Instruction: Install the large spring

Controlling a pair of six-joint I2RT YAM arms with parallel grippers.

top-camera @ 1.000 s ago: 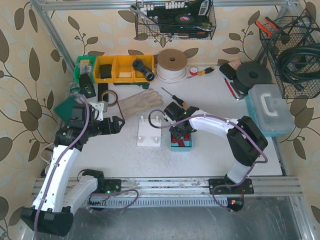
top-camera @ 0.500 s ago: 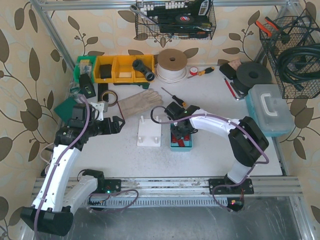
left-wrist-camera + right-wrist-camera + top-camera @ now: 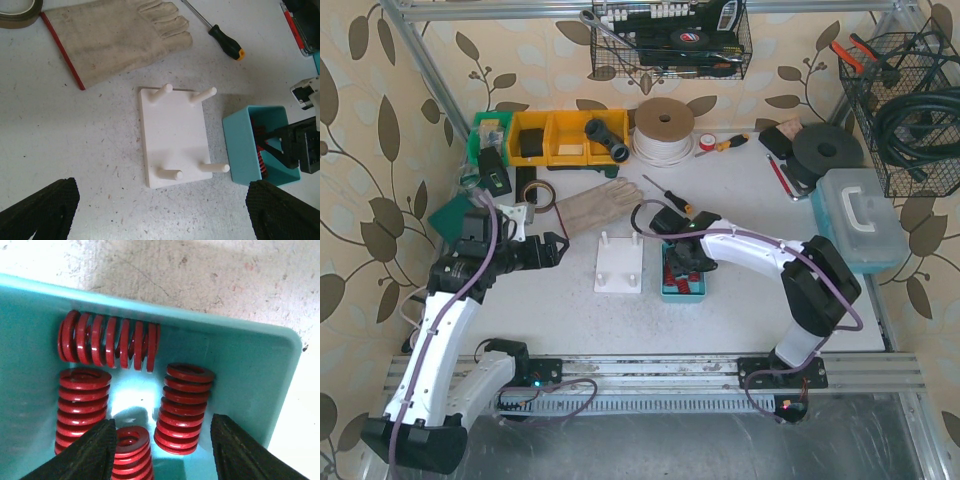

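Right tool: part open, empty, low over the teal bin. I centre on the larger upright red spring, descend and close squarely. Left tool: open, empty. Beyond stands the white peg board.

1. The right hand hangs inside the teal bin with its fingers spread. Two upright springs stand in the gap, and the bin wall is close on their right.
2. The peg board has four bare pegs, with bare counter to its left and on its near side.
3. The bin sits just beside the board's right edge.
4. A glove and a screwdriver lie beyond the board's far edge, apart from it.
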